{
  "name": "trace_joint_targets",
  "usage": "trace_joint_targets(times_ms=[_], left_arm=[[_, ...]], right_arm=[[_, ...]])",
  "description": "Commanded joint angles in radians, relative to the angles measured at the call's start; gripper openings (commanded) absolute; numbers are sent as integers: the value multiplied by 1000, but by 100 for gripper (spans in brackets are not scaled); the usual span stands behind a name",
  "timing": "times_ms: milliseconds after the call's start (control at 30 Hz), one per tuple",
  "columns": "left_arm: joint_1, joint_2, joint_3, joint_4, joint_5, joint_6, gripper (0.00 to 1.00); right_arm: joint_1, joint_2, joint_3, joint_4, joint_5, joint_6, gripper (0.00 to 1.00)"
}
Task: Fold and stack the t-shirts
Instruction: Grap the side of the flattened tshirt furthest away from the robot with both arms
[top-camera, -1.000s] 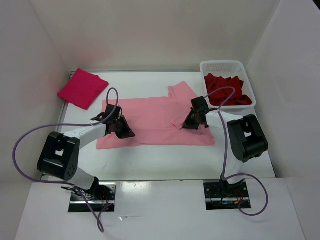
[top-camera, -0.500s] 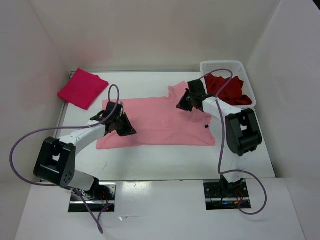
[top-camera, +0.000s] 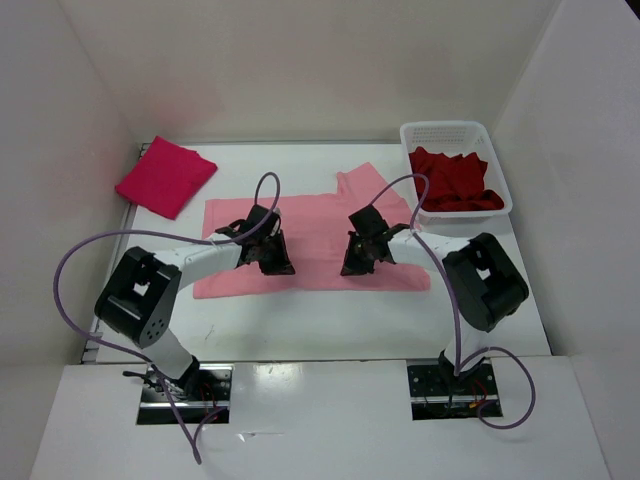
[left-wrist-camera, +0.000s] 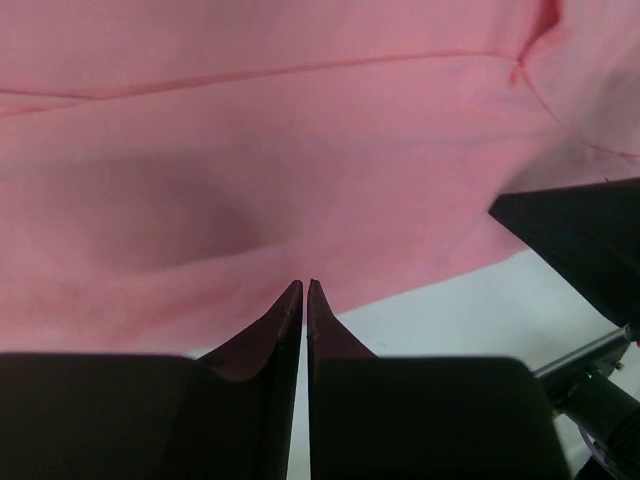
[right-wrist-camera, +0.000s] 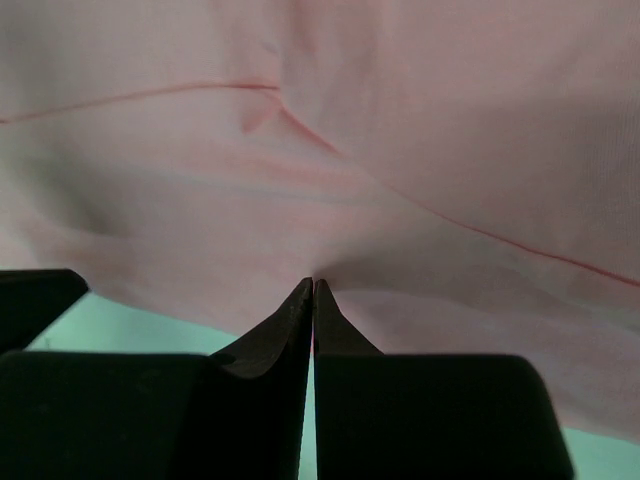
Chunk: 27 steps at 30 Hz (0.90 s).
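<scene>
The pale pink t-shirt (top-camera: 310, 225) lies spread flat mid-table. My left gripper (top-camera: 272, 256) is shut, its tips over the shirt's near edge (left-wrist-camera: 300, 180). My right gripper (top-camera: 360, 256) is shut, its tips touching the cloth (right-wrist-camera: 400, 150), which puckers slightly there; no cloth shows between the jaws. The bright crimson-pink t-shirt (top-camera: 165, 176) lies folded at the far left. The dark red t-shirt (top-camera: 455, 183) lies crumpled in the basket.
The white lattice basket (top-camera: 445, 130) stands at the far right corner. White walls close in the table on three sides. The right gripper's black body shows at the right of the left wrist view (left-wrist-camera: 585, 240).
My left gripper has slid right along the shirt's near part. My right gripper went up towards the far sleeve, then came back down and left to the lower middle. The shirt's outline is unchanged.
</scene>
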Motion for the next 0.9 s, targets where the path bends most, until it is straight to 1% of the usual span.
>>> trace_joint_targets(times_ms=[0, 67, 200, 300, 400, 467, 533, 567, 633, 667, 700, 733, 767, 800, 833, 867], left_arm=[[41, 57, 8, 24, -43, 56, 10], [50, 89, -21, 10, -69, 67, 8], [61, 77, -87, -28, -69, 67, 7], [61, 16, -173, -39, -37, 18, 6], [61, -62, -224, -91, -10, -5, 6], [61, -138, -256, -152, -10, -19, 6], [61, -220, -280, -213, 0, -30, 6], [61, -246, -281, -235, 9, -39, 7], [70, -312, -291, -280, -8, -39, 13], [70, -329, -275, -280, -22, -39, 19], [87, -339, -256, -280, -22, -39, 31], [114, -339, -232, -268, -22, -22, 36], [130, -307, -168, -258, -33, -10, 38], [148, -287, -128, -258, -33, 21, 38], [198, -262, -85, -258, -33, 39, 39], [228, -212, -42, -240, -33, 53, 39]], right_arm=[[3, 39, -12, 7, 43, -21, 5], [15, 59, -12, 7, 43, -21, 4], [81, 71, -39, 7, 66, -12, 4], [139, 71, -72, -7, 66, 13, 3], [213, 21, -103, -31, 66, 53, 3], [264, -25, -130, -57, 66, 86, 3], [285, -56, -144, -97, 48, 97, 3], [298, -89, -144, -107, 39, 110, 3], [298, -125, -164, -119, 23, 110, 3], [298, -149, -164, -133, 23, 110, 5], [298, -150, -143, -148, 23, 96, 7], [284, -160, -92, -163, 23, 82, 7], [260, -160, -61, -197, 23, 49, 10], [243, -160, -26, -211, 23, 29, 13], [223, -160, 41, -220, 11, 7, 15], [168, -160, 69, -220, 2, -28, 17]])
